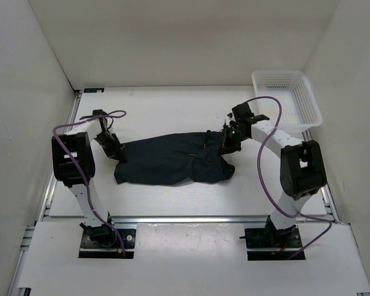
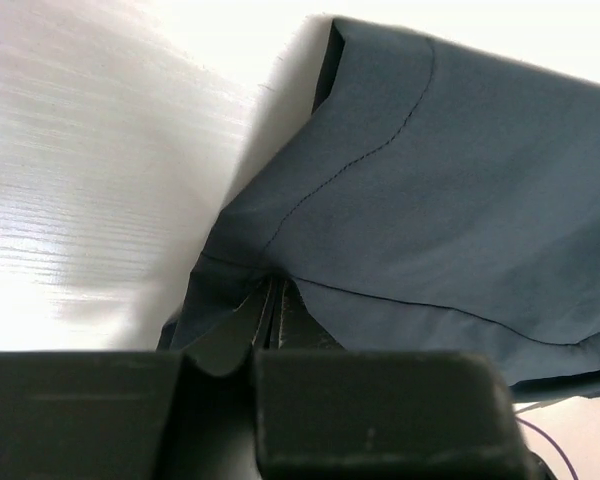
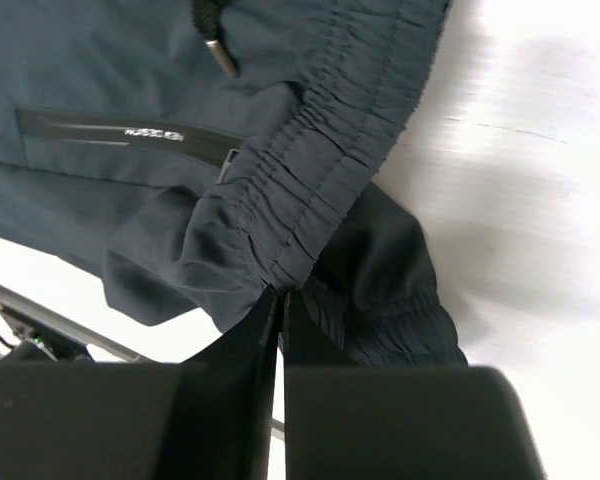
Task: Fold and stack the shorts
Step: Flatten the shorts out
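Note:
The dark navy shorts (image 1: 172, 161) lie stretched across the middle of the table, legs toward the left, waistband toward the right. My left gripper (image 1: 115, 150) is shut on the hem of a leg at the shorts' left end; in the left wrist view (image 2: 267, 300) the cloth (image 2: 430, 200) is pinched between the fingertips. My right gripper (image 1: 229, 143) is shut on the gathered elastic waistband (image 3: 330, 170) at the right end, the cloth hanging from the closed tips (image 3: 281, 298). A drawstring tip (image 3: 220, 55) and a zipped pocket (image 3: 130, 132) show there.
A white mesh basket (image 1: 288, 98) stands at the back right corner. White walls enclose the table on three sides. A metal rail (image 1: 185, 217) runs along the near edge.

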Robot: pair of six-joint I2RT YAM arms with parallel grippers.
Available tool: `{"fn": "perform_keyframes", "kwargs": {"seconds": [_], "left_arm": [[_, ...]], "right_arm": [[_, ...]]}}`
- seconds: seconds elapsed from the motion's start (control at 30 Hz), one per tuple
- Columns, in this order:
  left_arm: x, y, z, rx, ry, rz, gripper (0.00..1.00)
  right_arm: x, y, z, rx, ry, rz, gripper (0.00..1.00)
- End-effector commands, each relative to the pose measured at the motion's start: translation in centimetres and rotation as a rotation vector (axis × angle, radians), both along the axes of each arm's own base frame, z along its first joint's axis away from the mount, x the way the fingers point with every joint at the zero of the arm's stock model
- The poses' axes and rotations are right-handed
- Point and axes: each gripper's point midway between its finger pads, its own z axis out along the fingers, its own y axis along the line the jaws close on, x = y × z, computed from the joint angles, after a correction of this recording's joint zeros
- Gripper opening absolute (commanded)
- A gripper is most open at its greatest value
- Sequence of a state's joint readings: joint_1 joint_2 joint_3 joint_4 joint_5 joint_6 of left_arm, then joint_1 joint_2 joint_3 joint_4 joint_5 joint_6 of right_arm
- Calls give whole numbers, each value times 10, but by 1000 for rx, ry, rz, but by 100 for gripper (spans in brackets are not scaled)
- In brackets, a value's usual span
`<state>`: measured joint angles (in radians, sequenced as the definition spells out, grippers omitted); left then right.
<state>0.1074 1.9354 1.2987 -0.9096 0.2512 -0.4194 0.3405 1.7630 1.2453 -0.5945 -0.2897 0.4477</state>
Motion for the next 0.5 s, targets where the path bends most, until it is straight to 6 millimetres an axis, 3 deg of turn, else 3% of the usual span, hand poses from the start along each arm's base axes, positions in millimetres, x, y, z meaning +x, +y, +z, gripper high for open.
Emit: {"fn": "perform_keyframes", "kwargs": {"seconds": [0.0, 0.13, 0.2, 0.23, 0.3, 0.4, 0.47], "left_arm": [[12, -2, 27, 3, -109, -6, 10], [13, 32, 54, 108, -175, 73, 10], [9, 45, 58, 132, -181, 116, 10], [9, 50, 58, 131, -179, 139, 33], [2, 45, 49, 84, -149, 132, 67], [-9, 31, 28, 6, -76, 113, 89], [-17, 24, 18, -31, -50, 102, 91]], "right_arm": [[11, 12, 24, 78, -61, 20, 0], [20, 5, 55, 63, -176, -16, 0], [19, 3, 54, 54, -180, -21, 0], [17, 2, 58, 52, -187, -14, 0], [14, 1, 53, 48, -176, -14, 0], [9, -2, 44, 32, -155, -18, 0], [6, -3, 41, 29, -147, -18, 8]]}}
